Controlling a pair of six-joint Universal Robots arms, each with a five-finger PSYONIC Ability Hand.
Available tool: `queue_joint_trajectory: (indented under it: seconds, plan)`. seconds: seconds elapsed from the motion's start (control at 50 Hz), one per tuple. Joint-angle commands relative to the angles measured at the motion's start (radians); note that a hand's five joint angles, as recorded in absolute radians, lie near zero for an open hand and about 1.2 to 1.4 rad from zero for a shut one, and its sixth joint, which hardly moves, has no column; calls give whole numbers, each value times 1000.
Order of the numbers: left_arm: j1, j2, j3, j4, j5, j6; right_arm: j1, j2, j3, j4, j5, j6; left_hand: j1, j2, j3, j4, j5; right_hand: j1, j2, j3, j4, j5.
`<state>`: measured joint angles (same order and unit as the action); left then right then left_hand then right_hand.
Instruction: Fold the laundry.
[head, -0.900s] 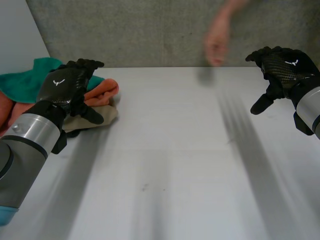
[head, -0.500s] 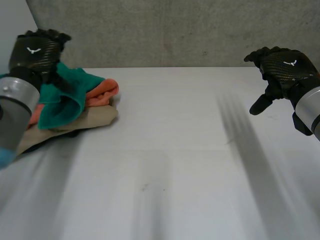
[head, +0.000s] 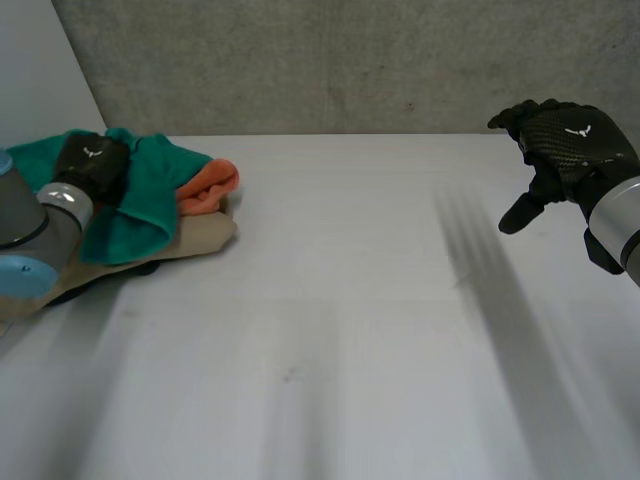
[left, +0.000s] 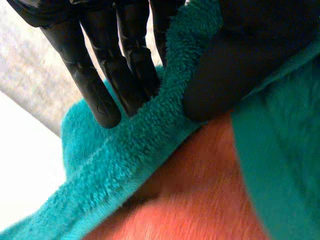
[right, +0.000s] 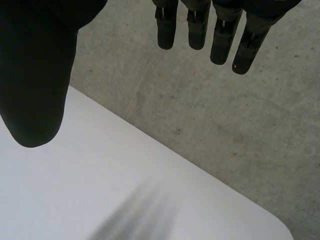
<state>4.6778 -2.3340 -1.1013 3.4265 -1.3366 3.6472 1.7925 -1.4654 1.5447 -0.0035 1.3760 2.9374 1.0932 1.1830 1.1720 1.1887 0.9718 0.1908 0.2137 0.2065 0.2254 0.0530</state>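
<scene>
Though raised open and empty half a second back, now sits low again on the laundry pile (head: 175, 225) at far left: talking about the left hand (head: 92, 165). Grasps a folded edge of the towel, pinched between fingers (left: 97, 85) and thumb (left: 225, 75) per the left wrist view. Drapes towel over orange cloth (head: 208, 185) and beige cloth (head: 195, 238) underneath, all bunched at far-left corner of table (head: 340, 300). Also gone vs 0.9 s back: person's hand at the far edge.

Reads as grab secured but towel not yet separated from the pile. Looks like a drag or lift about to start, not a fold. Leaves the whole middle of the table free for spreading.

Keeps right hand (head: 565, 150) hovering far right above the table, touching nothing, roughly where it was. Shows fingers (right: 220, 35) straight and thumb (right: 35, 90) apart: released, holding nothing.

Hard to call:
- Can't tell which part of the towel is pinched, corner or mid-edge.
- Can't see left fingertips in head view, tucked behind wrist and cloth.
- Loses near-left side of the pile behind the left arm.
- Can't count items in the pile beyond three colours.
</scene>
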Motion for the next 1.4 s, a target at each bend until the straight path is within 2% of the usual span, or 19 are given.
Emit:
queue_joint_trajectory:
  seconds: [0.02,0.12,0.26,0.28,0.42,0.5,0.52,0.54,0.56,0.58,0.62,0.72,0.84,0.88,1.02,1.08,1.16,1.28,1.4]
  plan:
    - [-77,192,-58,5,-27,-122,-5,10,-3,0,0,-6,303,213,224,208,250,-16,-39,-32,-51,-53]
    - [-155,384,-116,39,-33,-284,-7,10,-12,0,0,-6,303,213,224,208,250,-16,-39,-32,-51,-53]
    - [-274,538,-192,36,-33,-475,-7,7,-21,2,2,-6,303,213,224,208,250,-16,-39,-32,-51,-53]
    - [-312,556,-212,36,-29,-524,-7,5,-21,2,2,-6,303,213,224,208,250,-16,-39,-32,-51,-53]
    - [-471,552,-267,34,-24,-691,-7,0,-23,2,5,-4,303,213,224,208,250,-16,-39,-32,-51,-53]
    - [-585,439,-275,48,-23,-737,-7,0,-26,2,6,-4,303,213,224,208,250,-16,-39,-32,-51,-53]
    - [-596,408,-269,49,-26,-736,-7,0,-26,4,6,-4,298,208,219,202,245,-16,-39,-32,-51,-53]
    - [-607,382,-259,50,-32,-733,-7,0,-28,4,6,-3,13,-77,-66,-83,-40,-16,-39,-32,-51,-53]
    - [-614,357,-246,45,-32,-730,-7,0,-28,4,5,-3,-351,-440,-429,-446,-404,-16,-39,-32,-51,-53]
    - [-616,316,-215,31,-33,-727,-5,0,-28,4,3,-3,-919,-1008,-997,-1014,-972,-16,-39,-32,-51,-53]
    - [-613,288,-195,13,-33,-725,-5,0,-28,4,3,-3,-868,-958,-947,-964,-921,-16,-39,-32,-51,-53]
    - [-602,282,-187,-73,-30,-713,-5,2,-31,7,-5,-6,-919,-1008,-997,-1014,-972,-16,-39,-32,-51,-53]
    - [-492,393,-258,-147,-29,-622,4,10,-55,48,-17,-52,-918,-1008,-997,-1013,-971,-16,-39,-32,-51,-53]
    - [-466,447,-314,-162,-32,-589,4,14,-63,104,-35,-107,-906,-996,-985,-1002,-959,-16,-39,-32,-51,-53]
    - [-461,567,-517,-165,-35,-500,10,49,-55,299,-64,-331,-874,-964,-953,-969,-927,-16,-39,-32,-51,-53]
    - [-466,584,-574,-165,-36,-472,21,92,-40,335,-58,-385,-853,-943,-932,-949,-907,-16,-39,-32,-51,-53]
    - [-479,575,-627,-167,-36,-444,47,146,-14,321,-55,-385,-827,-917,-906,-922,-880,26,3,10,-9,-11]
    - [-576,475,-624,-168,-50,-443,54,200,55,220,-41,-340,-651,-741,-730,-746,-704,161,138,146,127,125]
    - [-646,398,-579,-173,-165,-441,53,215,139,90,-34,-284,-619,-708,-697,-714,-672,161,138,146,127,125]
